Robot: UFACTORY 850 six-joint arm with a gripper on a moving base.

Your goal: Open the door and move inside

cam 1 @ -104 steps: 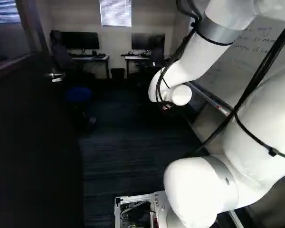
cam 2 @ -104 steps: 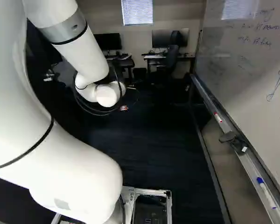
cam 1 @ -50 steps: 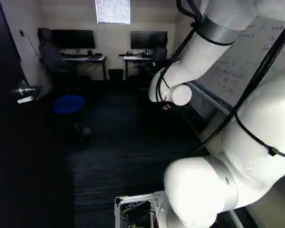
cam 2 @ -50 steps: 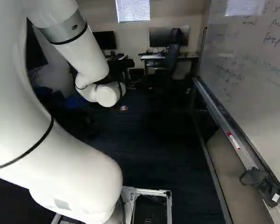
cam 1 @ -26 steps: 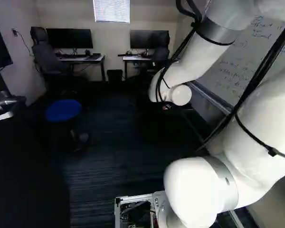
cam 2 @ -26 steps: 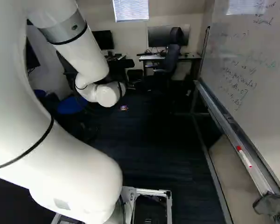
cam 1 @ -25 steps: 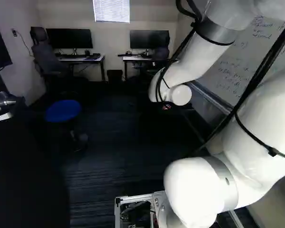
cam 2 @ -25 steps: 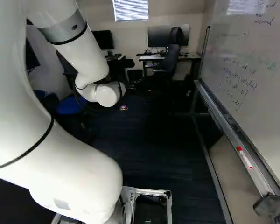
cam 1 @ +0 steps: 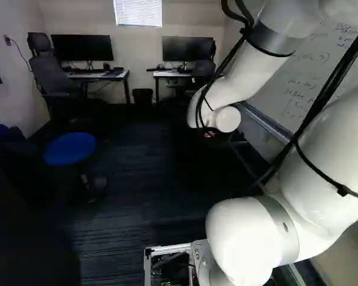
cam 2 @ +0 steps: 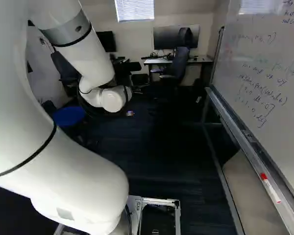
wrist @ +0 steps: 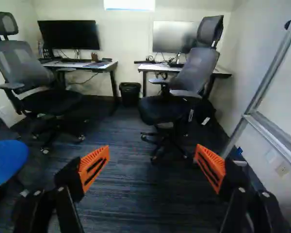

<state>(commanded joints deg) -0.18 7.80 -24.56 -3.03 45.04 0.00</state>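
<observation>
Nearer to us than the blue stool (cam 1: pixel 70 149), we see a dark panel (cam 1: pixel 24 244), probably the door; right of the stool, our hand (wrist: pixel 152 153), wide and empty, faces the way inside.

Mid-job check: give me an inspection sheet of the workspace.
Surface: dark floor, streaked.
Job's things: dark panel at the left base view's lower left, possibly the door; no handle seen.
Clutter: blue stool on the floor; red-capped marker on the whiteboard tray.
End effector: open, nothing between its fingers.
Cables: black cables strung loosely along the white arm.
Surroundings: two desks with monitors, chairs, bin between desks.
</observation>
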